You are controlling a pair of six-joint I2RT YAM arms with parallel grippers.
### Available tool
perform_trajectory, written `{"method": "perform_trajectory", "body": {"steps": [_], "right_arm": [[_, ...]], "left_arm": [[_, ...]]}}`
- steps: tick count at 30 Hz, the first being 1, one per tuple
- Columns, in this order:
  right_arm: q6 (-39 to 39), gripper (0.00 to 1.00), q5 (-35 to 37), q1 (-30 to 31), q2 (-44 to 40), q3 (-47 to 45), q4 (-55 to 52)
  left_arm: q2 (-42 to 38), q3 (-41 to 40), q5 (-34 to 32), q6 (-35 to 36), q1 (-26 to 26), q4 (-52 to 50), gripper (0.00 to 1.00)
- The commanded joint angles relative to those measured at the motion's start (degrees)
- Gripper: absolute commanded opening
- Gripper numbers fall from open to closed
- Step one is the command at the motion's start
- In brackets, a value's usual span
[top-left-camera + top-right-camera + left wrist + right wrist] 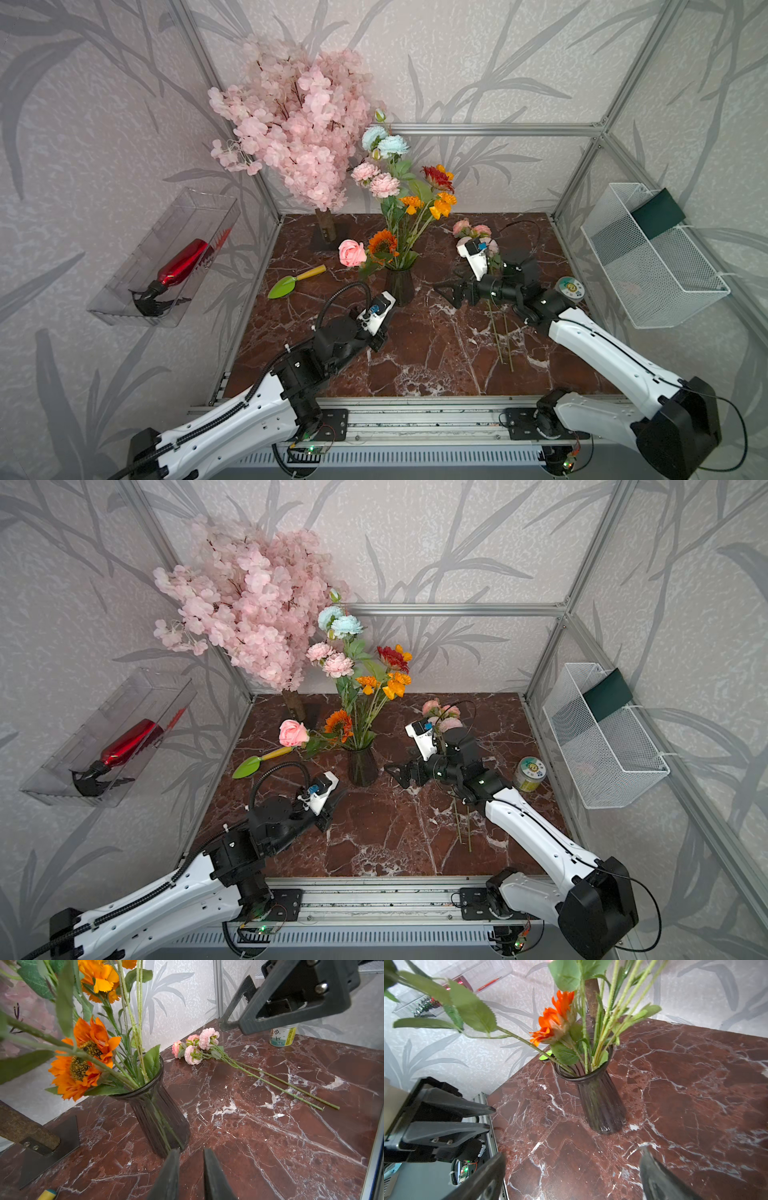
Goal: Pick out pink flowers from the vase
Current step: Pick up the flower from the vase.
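Nearest me, the left jaws stood narrow and empty near the dark smoky glass vase (400, 284) on the red marbled counter (415, 365); the right jaws gaped wide. The vase's ruffled pink flowers (374, 179), heads shown only in the top views, looked light and floppy, best pinched by the stem.

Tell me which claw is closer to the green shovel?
Left. The left gripper is in front of the vase, toward the green shovel; the right gripper is beyond it.
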Motion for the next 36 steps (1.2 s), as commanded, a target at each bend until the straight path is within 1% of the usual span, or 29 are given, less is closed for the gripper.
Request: {"method": "perform_trajectory", "body": {"steps": [1,3,5,7,11,14,16,20,26,36], "right_arm": [[0.89,0.99,-1.06,0.15,1.42,-0.61,3.05],[1.03,0.99,-1.24,0.17,2.02,-0.48,3.12],[0.96,0.99,-1.58,0.16,2.56,-0.15,3.06],[1.01,0.99,-2.05,0.25,3.26,0.44,2.97],[0.89,0.99,-2.91,0.65,3.86,1.12,3.16],[0.98,0.99,-3.14,1.34,3.34,0.4,4.61],[1.07,0.99,-3.01,1.65,3.08,0.05,5.37],[1.04,0.99,-3.01,1.84,3.67,-0.03,5.27],[0.61,0.99,-2.92,1.84,4.29,0.66,4.82],[0.07,0.99,-3.18,1.83,5.46,1.64,4.46]], "left_arm": [[-0.24,-1.3,-1.99,1.04,-0.29,12.01,0.17],[0.29,-2.05,-3.24,-0.21,-0.28,14.25,0.14],[0.5,-4.4,-4.49,-1.34,-0.2,20.58,0.12],[1.21,-5.62,-4.72,-1.34,-0.12,24.67,0.12],[4.39,-5.74,-5.17,-0.83,0.39,27.65,0.12],[5.91,-6.82,-7.11,-0.98,1.06,31.97,0.12],[6.62,-6.87,-7.79,-1.26,2.0,33.14,0.12],[8.17,-5.76,-7.19,-2.2,4.28,32.19,0.12],[12.31,-4.76,-6.55,-2.99,7.02,35.53,0.12],[16.58,-3.45,-4.75,-4.05,9.09,37.71,0.14]]}}
